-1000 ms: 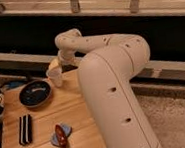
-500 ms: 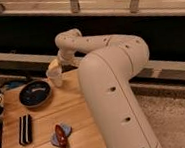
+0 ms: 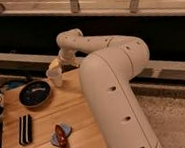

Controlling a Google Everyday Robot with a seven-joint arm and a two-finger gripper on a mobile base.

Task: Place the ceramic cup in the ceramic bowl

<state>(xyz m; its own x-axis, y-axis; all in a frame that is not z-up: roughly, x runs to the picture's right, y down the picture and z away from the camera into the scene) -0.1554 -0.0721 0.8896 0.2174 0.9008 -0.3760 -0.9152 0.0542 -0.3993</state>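
Observation:
The ceramic cup [image 3: 54, 77] is small and pale, at the far edge of the wooden table [image 3: 76, 118]. My gripper [image 3: 55, 69] comes down near its rim from the white arm [image 3: 109, 61] and is open. The cup is upright, just right of the ceramic bowl [image 3: 35, 93] and close to its rim. The bowl is dark, shallow and round, with faint light marks inside, and stands on the table's far left part. I cannot tell whether the cup's base touches the table.
A black rectangular object [image 3: 25, 129] lies at the table's front left. A red and blue item [image 3: 60, 135] lies near the front edge. My arm's large white body covers the table's right side. A dark ledge and railing run behind.
Almost nothing differs; the gripper and the cup stay in nearly the same place beside the bowl.

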